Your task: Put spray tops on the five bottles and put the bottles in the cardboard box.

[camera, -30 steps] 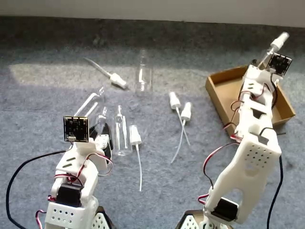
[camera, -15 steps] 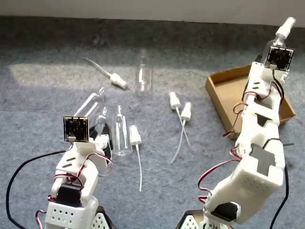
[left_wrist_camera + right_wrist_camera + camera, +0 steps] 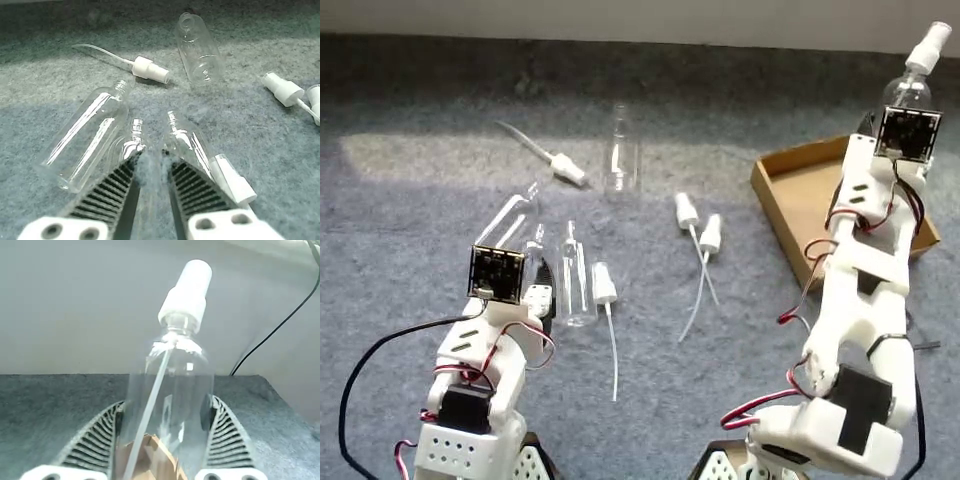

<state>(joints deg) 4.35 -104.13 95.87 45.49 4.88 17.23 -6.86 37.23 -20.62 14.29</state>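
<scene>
One capped bottle (image 3: 167, 375) clamped in the right gripper (image 3: 165, 407), its dip tube (image 3: 150, 405) visible inside; left gripper (image 3: 153, 160) narrowly apart, empty.

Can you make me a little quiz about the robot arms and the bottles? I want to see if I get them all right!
1. True or false: the right gripper holds a bottle that already has a spray top on it.
2. How many loose spray tops lie on the carpet? A) two B) four C) six
3. Fill in the gap: the bare bottles lying by the left gripper have no ___ on them yet.

Key: 1 true. 2 B. 3 spray tops.
</scene>
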